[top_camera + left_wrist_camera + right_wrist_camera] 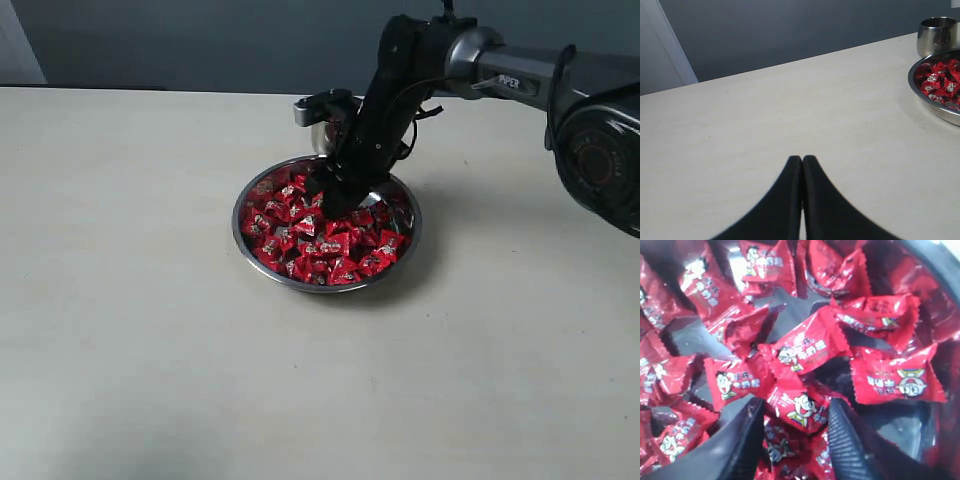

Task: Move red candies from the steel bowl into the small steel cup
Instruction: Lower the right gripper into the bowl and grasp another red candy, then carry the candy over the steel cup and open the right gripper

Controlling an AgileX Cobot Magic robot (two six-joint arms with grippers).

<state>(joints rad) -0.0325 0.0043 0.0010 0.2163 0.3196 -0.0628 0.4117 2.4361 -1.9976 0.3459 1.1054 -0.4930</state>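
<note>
Your right gripper (795, 410) spreads ribbed jaws, released, over crinkly, glossy red candies (805, 347) in the shiny, shallow steel bowl (300, 283). Its arm (385, 110) half hides the small steel cup (324, 138) behind the bowl. Your left gripper (802, 160) is pinched shut, empty.

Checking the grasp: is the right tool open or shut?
Open: the right tool has its fingers apart, one red candy between them.

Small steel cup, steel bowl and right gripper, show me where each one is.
small steel cup (935, 36), left wrist view, on its side wall.
steel bowl (320, 288), exterior view, on the rim nearest the camera.
right gripper (797, 412), right wrist view, midway between its open jaws.
</note>
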